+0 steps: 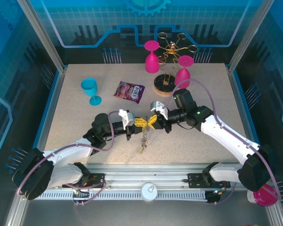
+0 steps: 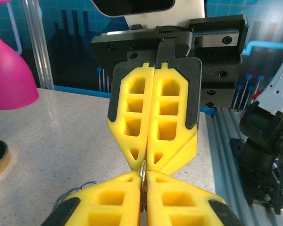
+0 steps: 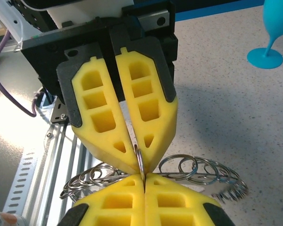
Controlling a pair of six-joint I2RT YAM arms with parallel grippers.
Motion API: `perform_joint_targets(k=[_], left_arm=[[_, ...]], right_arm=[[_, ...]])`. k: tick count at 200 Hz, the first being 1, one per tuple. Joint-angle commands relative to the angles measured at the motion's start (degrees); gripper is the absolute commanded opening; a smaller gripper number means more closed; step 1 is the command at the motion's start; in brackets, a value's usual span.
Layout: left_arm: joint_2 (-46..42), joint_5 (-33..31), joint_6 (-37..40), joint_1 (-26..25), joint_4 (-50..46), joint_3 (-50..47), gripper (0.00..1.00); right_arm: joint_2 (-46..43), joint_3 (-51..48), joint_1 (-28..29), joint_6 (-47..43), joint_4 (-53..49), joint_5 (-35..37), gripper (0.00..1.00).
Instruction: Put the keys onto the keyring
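Jaws of the left gripper [image 1: 144,123] and right gripper [image 1: 151,120], meeting tip to tip, are slightly open and closed tight, respectively, on the thin keyring [image 3: 138,159], held upright on edge; the keys [image 1: 144,140] dangle beneath it, strung downward toward the table [image 1: 85,132].

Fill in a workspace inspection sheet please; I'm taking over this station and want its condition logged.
Surface: speckled table, no spills seen.
Job's things: keyring dangles over the table, pinched by the right gripper.
Clutter: blue goblet, snack packet, two pink goblets, gold wire rack, all farther back.
Grippers: left gripper and right gripper tip to tip, right shut on the keyring, left slightly open around it.
Cables: purple cable loops along each arm; no snag seen.
Surroundings: blue panel walls; third pink goblet off the table, near right corner.
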Motion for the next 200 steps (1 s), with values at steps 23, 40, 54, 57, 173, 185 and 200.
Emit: perform_joint_targets(k=[23, 40, 54, 57, 173, 185, 200], left_arm=[[-2.67, -2.29, 6.71, -0.27, -13.61, 4.61, 0.15], [-2.93, -2.38, 8.11, -0.23, -16.51, 5.35, 0.16], [-2.68, -2.17, 9.16, -0.22, -18.19, 5.93, 0.15], [-2.57, -2.04, 9.38, -0.22, -18.62, 6.09, 0.15], [-3.93, -3.49, 10.39, -0.22, -19.61, 6.61, 0.0], [-4.75, -3.45, 7.19, -0.18, -13.81, 4.77, 0.0], [-5.45, -2.93, 3.69, -0.11, -8.41, 3.34, 0.0]], right_arm=[[2.23, 5.49, 1.57, -4.29, -8.03, 1.63, 0.0], [2.97, 6.87, 2.2, -5.18, -10.01, 2.71, 0.0], [3.78, 8.25, 2.89, -6.0, -12.0, 3.76, 0.0], [3.94, 8.6, 3.01, -6.22, -12.41, 3.95, 0.0], [3.03, 12.9, 3.58, -3.46, -14.49, 7.34, 0.26], [0.34, 9.01, 1.87, -0.91, -9.94, 5.44, 0.3], [-1.89, 4.88, 0.51, 2.04, -4.99, 3.75, 0.3]])
